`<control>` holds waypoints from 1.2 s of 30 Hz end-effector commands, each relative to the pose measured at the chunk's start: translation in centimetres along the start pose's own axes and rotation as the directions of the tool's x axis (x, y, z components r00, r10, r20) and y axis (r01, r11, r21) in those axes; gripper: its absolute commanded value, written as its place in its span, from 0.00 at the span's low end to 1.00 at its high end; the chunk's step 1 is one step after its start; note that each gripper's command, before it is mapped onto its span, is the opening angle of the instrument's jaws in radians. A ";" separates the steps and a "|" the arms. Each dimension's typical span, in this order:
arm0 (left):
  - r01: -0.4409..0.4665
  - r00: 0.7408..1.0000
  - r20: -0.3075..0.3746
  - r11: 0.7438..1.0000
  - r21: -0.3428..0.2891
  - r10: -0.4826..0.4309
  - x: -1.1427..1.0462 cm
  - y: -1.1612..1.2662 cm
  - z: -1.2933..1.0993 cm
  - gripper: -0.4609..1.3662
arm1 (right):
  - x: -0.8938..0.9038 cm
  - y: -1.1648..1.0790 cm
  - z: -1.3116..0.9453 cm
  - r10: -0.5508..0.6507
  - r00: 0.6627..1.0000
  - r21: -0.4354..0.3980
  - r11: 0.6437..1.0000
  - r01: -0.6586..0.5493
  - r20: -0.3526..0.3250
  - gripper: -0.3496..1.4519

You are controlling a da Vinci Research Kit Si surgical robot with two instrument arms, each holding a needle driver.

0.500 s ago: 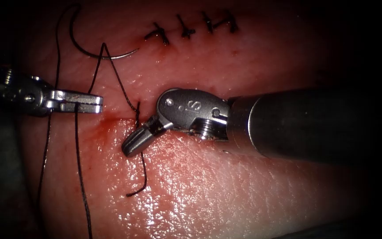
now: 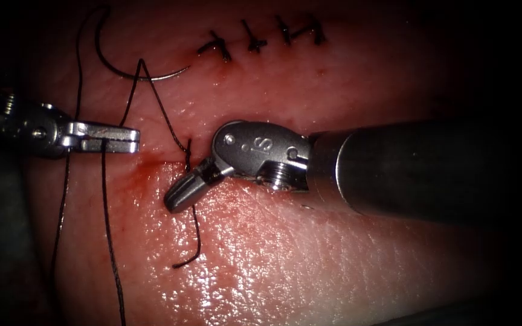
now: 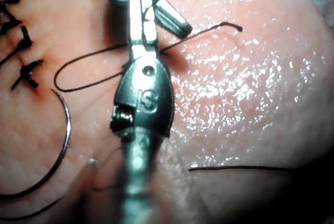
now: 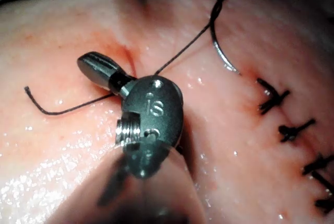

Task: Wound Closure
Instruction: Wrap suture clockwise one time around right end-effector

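My left tool [image 2: 133, 139] comes in from the left, jaws shut on the long thread [image 2: 107, 211], which hangs down from them; the left wrist view shows the same jaws [image 3: 140, 4]. My right tool [image 2: 175, 198] has its jaws shut and points down-left at the cut's open end. The short thread tail [image 2: 198, 241] passes under them, and I cannot tell if it is gripped. In the right wrist view the right jaws [image 4: 88, 66] lie by that tail [image 4: 52, 110]. The curved needle [image 2: 122, 71] lies free on the tissue at the upper left, held by neither tool.
Several finished stitches [image 2: 255, 39] cross the cut at the upper middle. Red fluid [image 2: 146, 164] stains the tissue between the two tools. Thread loops from the needle's end down the left edge [image 2: 61, 205].
The right tool has shifted slightly to the left. The left tool, needle and thread tail have stayed in place.
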 end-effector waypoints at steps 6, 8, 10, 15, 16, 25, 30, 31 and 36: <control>0.011 1.000 -0.004 1.000 -0.009 -0.011 0.04 0.04 0.02 0.06 | -0.06 0.17 0.04 0.017 0.999 -0.051 0.999 -0.018 -0.027 0.00; 0.017 1.000 -0.005 1.000 -0.011 -0.017 0.04 0.05 0.04 0.06 | -0.07 0.23 0.05 0.015 0.999 -0.068 0.998 -0.018 -0.041 0.00; 0.022 1.000 -0.009 1.000 -0.014 -0.022 0.04 0.05 0.05 0.06 | -0.08 0.30 0.07 0.019 0.998 -0.086 0.996 -0.024 -0.061 0.00; 0.032 0.999 -0.014 0.999 -0.018 -0.033 0.03 0.06 0.09 0.06 | -0.08 0.47 0.13 0.021 0.993 -0.141 0.989 -0.037 -0.114 0.00; 0.037 0.999 -0.014 0.999 -0.017 -0.037 0.03 0.07 0.10 0.06 | -0.08 0.50 0.15 0.015 0.992 -0.151 0.988 -0.034 -0.127 0.00; 0.103 0.995 -0.015 0.995 -0.011 -0.104 -0.06 0.16 0.14 0.06 | -0.04 0.70 0.27 0.008 0.978 -0.200 0.978 -0.050 -0.207 0.00; 0.146 0.989 -0.017 0.989 -0.008 -0.146 -0.12 0.21 0.17 0.06 | -0.02 0.80 0.32 0.002 0.968 -0.232 0.971 -0.063 -0.252 0.00; 0.156 0.987 -0.020 0.988 -0.006 -0.156 -0.13 0.22 0.18 0.06 | -0.01 0.81 0.32 -0.004 0.967 -0.237 0.970 -0.059 -0.257 0.00; 0.184 0.983 -0.024 0.983 -0.005 -0.184 -0.19 0.25 0.18 0.06 | 0.03 0.88 0.32 -0.016 0.953 -0.257 0.964 -0.066 -0.302 0.00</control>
